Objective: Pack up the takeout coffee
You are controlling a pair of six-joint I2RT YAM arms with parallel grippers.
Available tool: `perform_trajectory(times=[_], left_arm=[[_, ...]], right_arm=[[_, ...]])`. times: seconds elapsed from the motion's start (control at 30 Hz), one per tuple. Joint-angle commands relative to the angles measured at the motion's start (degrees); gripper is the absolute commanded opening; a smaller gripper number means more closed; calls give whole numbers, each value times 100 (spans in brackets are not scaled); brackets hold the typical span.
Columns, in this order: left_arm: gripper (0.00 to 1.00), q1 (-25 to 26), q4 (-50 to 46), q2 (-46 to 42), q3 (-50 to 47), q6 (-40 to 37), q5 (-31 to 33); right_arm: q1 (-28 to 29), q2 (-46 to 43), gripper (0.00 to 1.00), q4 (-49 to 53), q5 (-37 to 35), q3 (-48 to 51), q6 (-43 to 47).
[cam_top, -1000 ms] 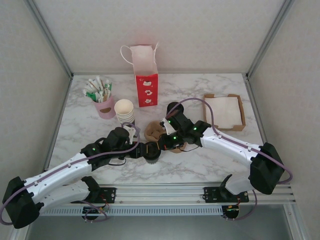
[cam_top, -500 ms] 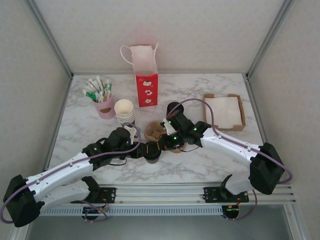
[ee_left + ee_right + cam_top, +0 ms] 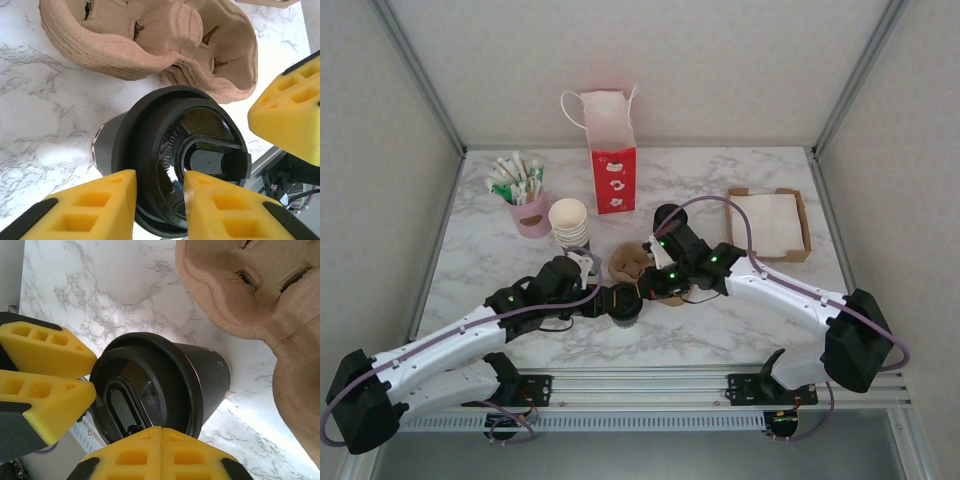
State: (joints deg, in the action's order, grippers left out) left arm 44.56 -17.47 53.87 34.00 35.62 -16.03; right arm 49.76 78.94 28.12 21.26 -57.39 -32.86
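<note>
The takeout coffee (image 3: 625, 303), a small dark cup under a round black lid (image 3: 200, 150), stands on the marble near the table's front middle. My left gripper (image 3: 160, 180) reaches it from the left and is partly open at the lid's rim, one yellow finger outside the rim and the other on the lid's top. My right gripper (image 3: 161, 432) is shut, its fingertips pressed together at the lid's edge (image 3: 145, 390) from the right. In the top view the two grippers (image 3: 605, 300) (image 3: 645, 290) meet at the cup.
A brown pulp cup carrier (image 3: 632, 262) lies just behind the cup. Farther back stand a red paper bag (image 3: 613, 165), a stack of cream cups (image 3: 569, 222) and a pink cup of sachets (image 3: 528, 210). A cardboard tray (image 3: 805, 215) sits at the right.
The right arm has shifted very slightly. Both grippers stay at the cup, which has not moved.
</note>
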Motion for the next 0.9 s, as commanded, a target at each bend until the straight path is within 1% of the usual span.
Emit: perform_trajectory(times=[0.0, 0.17, 0.3, 0.57, 0.73, 0.87], left_arm=[[33, 62, -68, -190, 5, 32, 230], [39, 44, -109, -340, 28, 103, 321], [37, -34, -228, -388, 19, 169, 504], [34, -297, -79, -181, -180, 279, 153], [32, -370, 110, -76, -330, 323, -111], [32, -400, 104, -21, -367, 307, -114]], right_arm=[[-19, -203, 0, 123, -147, 17, -45], [-19, -160, 0, 247, -303, 56, -49], [-37, -82, 0, 245, -307, 120, -97], [-45, 54, 0, 112, -178, 164, -111], [-43, 164, 0, 16, -77, 175, -115], [-45, 240, 0, -44, -8, 201, -115]])
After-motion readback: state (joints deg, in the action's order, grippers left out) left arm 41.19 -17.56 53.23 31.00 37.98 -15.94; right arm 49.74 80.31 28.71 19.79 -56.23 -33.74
